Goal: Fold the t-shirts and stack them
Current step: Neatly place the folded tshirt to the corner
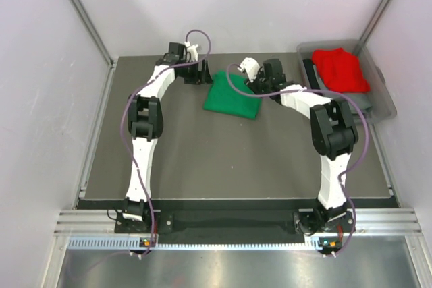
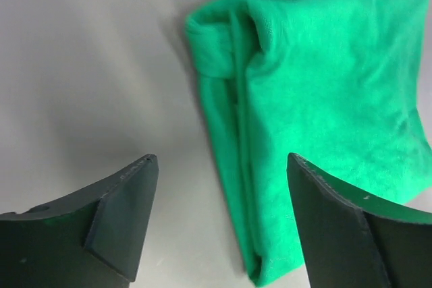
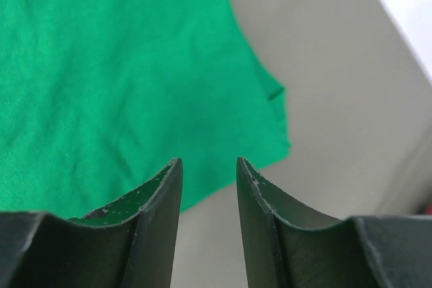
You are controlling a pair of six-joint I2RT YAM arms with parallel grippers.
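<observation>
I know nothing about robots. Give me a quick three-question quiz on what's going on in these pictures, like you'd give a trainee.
1. True or false: the red shirt lies in the bin.
2. The green shirt is: A) folded on the table; B) draped over an arm; C) in the bin.
3. Fill in: the left end effector and right end effector are both ____, holding nothing.
Key: 1 true; 2 A; 3 open.
</observation>
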